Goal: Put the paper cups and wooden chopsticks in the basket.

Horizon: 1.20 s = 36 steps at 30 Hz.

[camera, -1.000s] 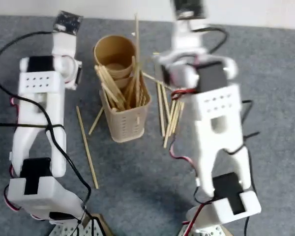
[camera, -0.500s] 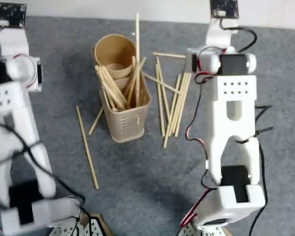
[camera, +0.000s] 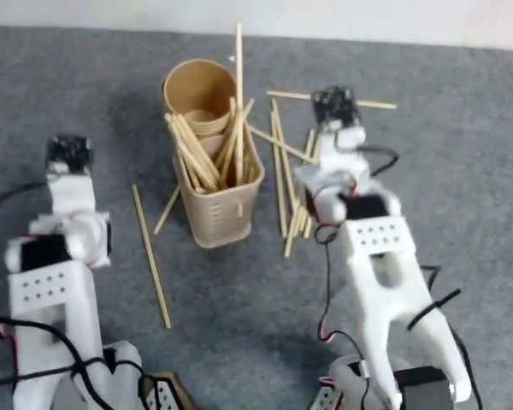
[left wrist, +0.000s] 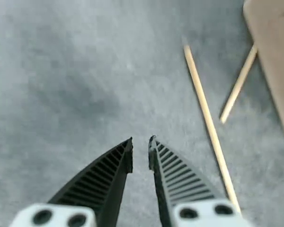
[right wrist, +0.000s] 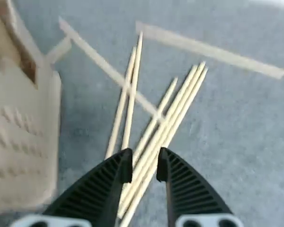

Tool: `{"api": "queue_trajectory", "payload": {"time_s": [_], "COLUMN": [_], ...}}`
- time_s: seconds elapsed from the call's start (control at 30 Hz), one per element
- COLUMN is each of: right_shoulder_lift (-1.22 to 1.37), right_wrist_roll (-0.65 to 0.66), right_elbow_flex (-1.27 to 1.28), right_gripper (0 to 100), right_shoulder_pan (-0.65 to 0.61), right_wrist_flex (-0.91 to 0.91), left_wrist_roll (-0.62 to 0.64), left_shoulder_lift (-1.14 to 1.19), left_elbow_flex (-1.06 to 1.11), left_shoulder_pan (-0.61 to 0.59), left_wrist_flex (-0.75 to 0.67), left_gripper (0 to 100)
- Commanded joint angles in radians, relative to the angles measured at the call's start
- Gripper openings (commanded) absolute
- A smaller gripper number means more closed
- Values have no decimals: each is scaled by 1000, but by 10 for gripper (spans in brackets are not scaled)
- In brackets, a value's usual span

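Presently, stock in hand:

Paper cups (camera: 199,90): sitting nested in the far end of the basket (camera: 221,220); no cup is lying loose on the surface (camera: 239,329). This part is judged done.

Chopsticks, stowed (camera: 197,158): a good many are standing and leaning inside the basket, one poking up well above the rim.

Chopsticks, outstanding: a loose bundle (camera: 282,184) is lying fanned out just beside the basket on the right arm's side; one more (camera: 286,94) is lying crosswise at the far end of that bundle. On the other side, a long one (camera: 151,256) and a short one (camera: 166,211) are lying near the basket, the short one angling in toward its wall. The task is judged partly done, with all of these left to collect.

Right arm (camera: 372,248): its jaws are standing a little apart over the near end of the bundle (right wrist: 173,118), several sticks running under the gap between the tips. Whether the tips are touching the sticks, I cannot tell.

Left arm (camera: 56,273): its jaws are standing nearly together with a narrow gap, holding nothing, pointing at bare surface. The long chopstick (left wrist: 206,113) is lying off to one side of them, the short one (left wrist: 237,90) beyond it, against the basket's corner.
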Motion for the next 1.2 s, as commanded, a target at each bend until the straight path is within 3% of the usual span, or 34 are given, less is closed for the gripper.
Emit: {"api": "queue_trajectory", "payload": {"time_s": [0.0,0.13,0.3,0.53,0.93,1.0,1.17], "right_shoulder_lift": [41,194,406,619,639,639,639], "right_wrist_roll": [21,21,21,20,18,20,20], "right_elbow_flex": [22,-1,-122,-262,-269,-271,-318], "right_gripper": [103,104,199,197,49,49,49], "right_shoulder_pan": [-16,-38,-38,5,77,79,62], "right_wrist_flex": [-85,-171,-193,-191,-188,-154,127], "left_wrist_roll": [-6,-6,-6,-6,-6,-6,-6], "left_shoulder_lift": [-27,-25,-25,-25,-25,-25,-25], "left_elbow_flex": [107,147,162,163,165,165,165], "left_shoulder_pan": [-18,-39,-39,-39,-38,-38,-38], "left_wrist_flex": [-120,-161,-164,-166,-166,-166,-166], "left_gripper": [98,98,98,98,98,98,98]}}
